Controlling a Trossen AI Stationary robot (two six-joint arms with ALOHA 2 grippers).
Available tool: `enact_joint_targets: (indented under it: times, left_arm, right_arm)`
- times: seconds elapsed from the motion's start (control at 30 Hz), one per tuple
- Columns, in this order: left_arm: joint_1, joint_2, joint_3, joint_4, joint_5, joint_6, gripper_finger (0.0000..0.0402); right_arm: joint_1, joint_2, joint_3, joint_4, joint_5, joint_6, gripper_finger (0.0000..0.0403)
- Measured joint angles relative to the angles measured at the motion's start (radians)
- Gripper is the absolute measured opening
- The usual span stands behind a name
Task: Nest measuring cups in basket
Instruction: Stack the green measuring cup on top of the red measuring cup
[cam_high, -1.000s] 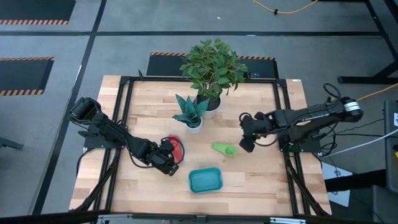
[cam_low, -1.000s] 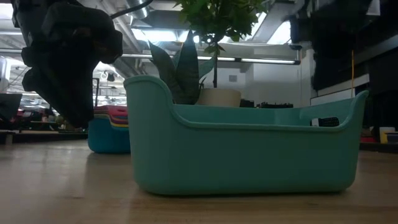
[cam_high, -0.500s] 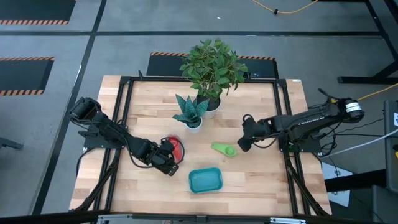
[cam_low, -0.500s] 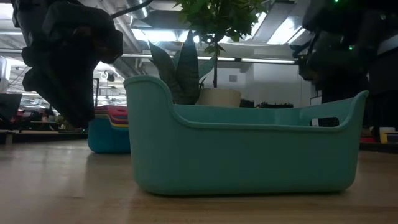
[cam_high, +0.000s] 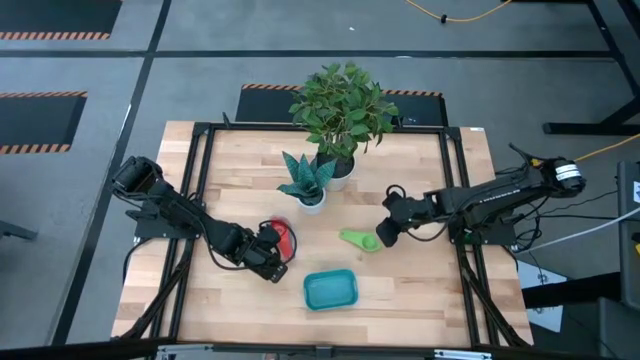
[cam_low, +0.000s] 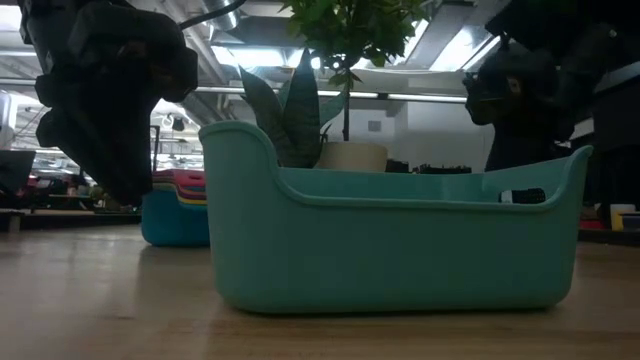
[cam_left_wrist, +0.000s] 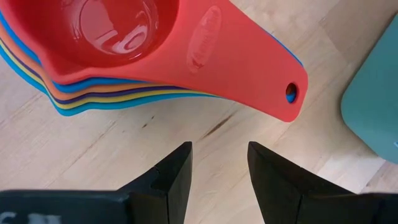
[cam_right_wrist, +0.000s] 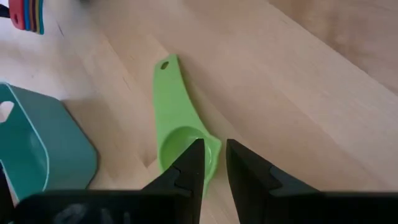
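R gripper (cam_high: 381, 232) has moved since a sec ago: it went toward the table centre and lower, and now sits just beside the bowl end of the green cup (cam_high: 361, 240); L arm unchanged.

R arm: reaches in from the R table edge, forearm stretched nearly flat, wrist pitched down. R wrist view: fingers (cam_right_wrist: 186, 171) narrowly parted w/ a slim gap, nothing between them; green cup (cam_right_wrist: 179, 124) lies directly ahead of the tips, bowl nearest the fingers, handle pointing away. The tips don't touch the bowl rim.

L arm: comes in from the L edge, elbow bent, L gripper (cam_high: 270, 262) low over the wood. L wrist view: fingers (cam_left_wrist: 174, 177) spread, bare wood between them, gripping nothing. Stack of nested cups (cam_left_wrist: 124, 50) just ahead of the tips, red on top, then blue, orange, purple, yellow, teal; red handle runs off to one side, toward the basket.

Basket (cam_high: 330, 290): empty, upright near the front table edge, between the two grippers and apart from both. Corner of basket (cam_left_wrist: 376, 106) shows to the side of the L fingers; basket (cam_right_wrist: 37, 149) also to the side of the R fingers.

Room: open wood around the green cup and between it and the basket. Two potted plants (cam_high: 335, 125) stand behind, well clear of both grippers.
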Motion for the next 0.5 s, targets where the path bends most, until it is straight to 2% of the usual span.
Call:
enact_joint_targets:
  times: [0.23, 0.5]
  left_arm:
    - [0.000, 0.000, 0.000, 0.001, 0.000, 0.000, 0.0149]
    - [0.000, 0.000, 0.000, 0.006, 0.000, -0.001, 0.0149]
  right_arm:
    - [0.034, 0.064, 0.000, 0.016, 0.005, -0.003, 0.0071]
    - [0.046, 0.183, 0.000, 0.114, 0.008, -0.007, 0.0071]
